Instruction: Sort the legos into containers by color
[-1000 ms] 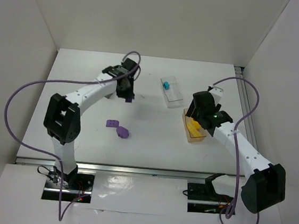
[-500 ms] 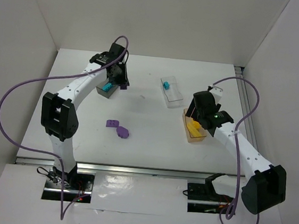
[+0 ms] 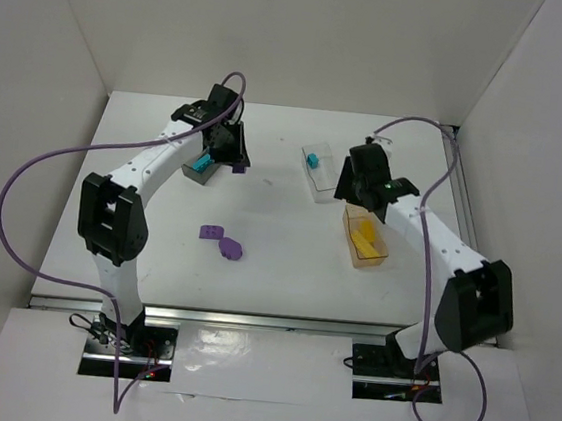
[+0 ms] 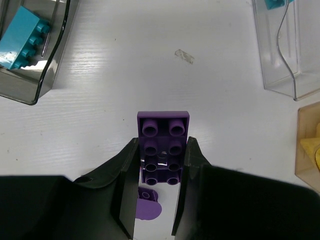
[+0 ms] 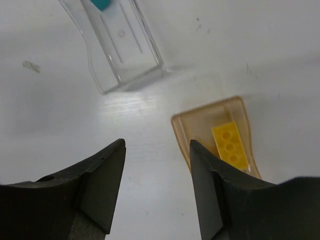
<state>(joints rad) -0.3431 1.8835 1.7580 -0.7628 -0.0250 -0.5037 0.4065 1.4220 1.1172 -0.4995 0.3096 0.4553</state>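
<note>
My left gripper (image 4: 163,143) is shut on a purple 2x4 lego (image 4: 163,131) and holds it above the table, just right of the smoky dark grey container (image 3: 197,170), which has a teal lego (image 4: 22,37) inside. A flat purple lego (image 3: 212,231) and a rounded purple one (image 3: 231,250) lie on the table in the middle. The clear container (image 3: 324,179) holds a teal lego (image 3: 311,159). Yellow legos (image 5: 230,145) lie in the amber container (image 3: 366,242). My right gripper (image 5: 157,150) hangs open and empty between the clear and amber containers.
White walls close in the table on three sides. A metal rail (image 3: 249,320) runs along the near edge by the arm bases. Purple cables (image 3: 21,193) loop off both arms.
The left gripper lifted the purple lego a little higher beside the dark grey container. The right arm swung from over the amber container toward the clear one, its jaws narrowing somewhat.
</note>
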